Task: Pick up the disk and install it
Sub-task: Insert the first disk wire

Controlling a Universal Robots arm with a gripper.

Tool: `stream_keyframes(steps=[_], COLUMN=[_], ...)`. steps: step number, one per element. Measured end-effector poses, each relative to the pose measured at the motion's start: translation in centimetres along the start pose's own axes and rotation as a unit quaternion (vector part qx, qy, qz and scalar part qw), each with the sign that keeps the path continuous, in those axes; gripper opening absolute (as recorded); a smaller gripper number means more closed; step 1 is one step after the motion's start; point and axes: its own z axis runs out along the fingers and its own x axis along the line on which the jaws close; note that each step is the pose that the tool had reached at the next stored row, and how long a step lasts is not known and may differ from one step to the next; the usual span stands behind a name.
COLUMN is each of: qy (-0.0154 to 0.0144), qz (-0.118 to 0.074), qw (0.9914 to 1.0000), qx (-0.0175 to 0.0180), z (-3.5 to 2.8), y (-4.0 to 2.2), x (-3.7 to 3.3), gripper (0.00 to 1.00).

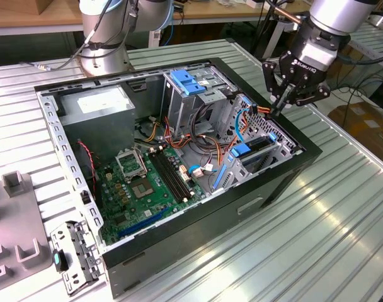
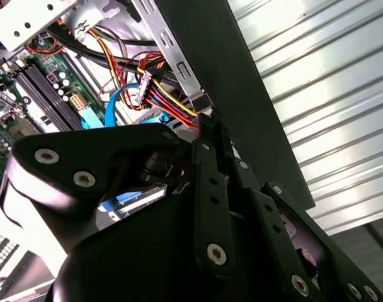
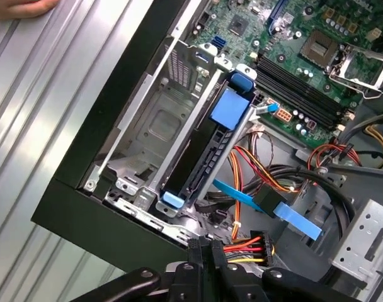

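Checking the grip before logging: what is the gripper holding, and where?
The gripper pinches the coloured wires just beside their black plug.

The disk (image 3: 207, 154) sits edgewise in the case's drive bay (image 3: 147, 126).

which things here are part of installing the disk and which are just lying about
Job: disk, on edge in the drive cage; end effector, at the coloured wires; computer case.

Lying about: grey fixture blocks; loose metal bracket, both on the table outside the case.
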Motion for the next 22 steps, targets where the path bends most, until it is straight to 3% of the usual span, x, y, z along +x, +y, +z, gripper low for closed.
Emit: stream_keyframes(steps=[2, 5, 6, 12, 15, 17, 22], qy=[0.0002, 0.0007, 0.0009, 0.001, 0.0014, 0.0017, 0.0017], qz=[0.017, 0.046, 0.059, 0.067, 0.086, 0.101, 0.105], qw=[0.99986, 0.99893, 0.99825, 0.99773, 0.99633, 0.99492, 0.99447], qx=[0.0004, 0.0011, 0.0014, 0.0016, 0.002, 0.0023, 0.0024], z=[0.02, 0.04, 0.04, 0.09, 0.16, 0.21, 0.23], y=[0.21, 0.22, 0.23, 1.1, 1.15, 1.24, 2.13], x=[-0.11, -0.11, -0.12, -0.6, -0.63, -0.68, -1.18], gripper=[0.17, 0.17, 0.17, 0.17, 0.17, 0.17, 0.17])
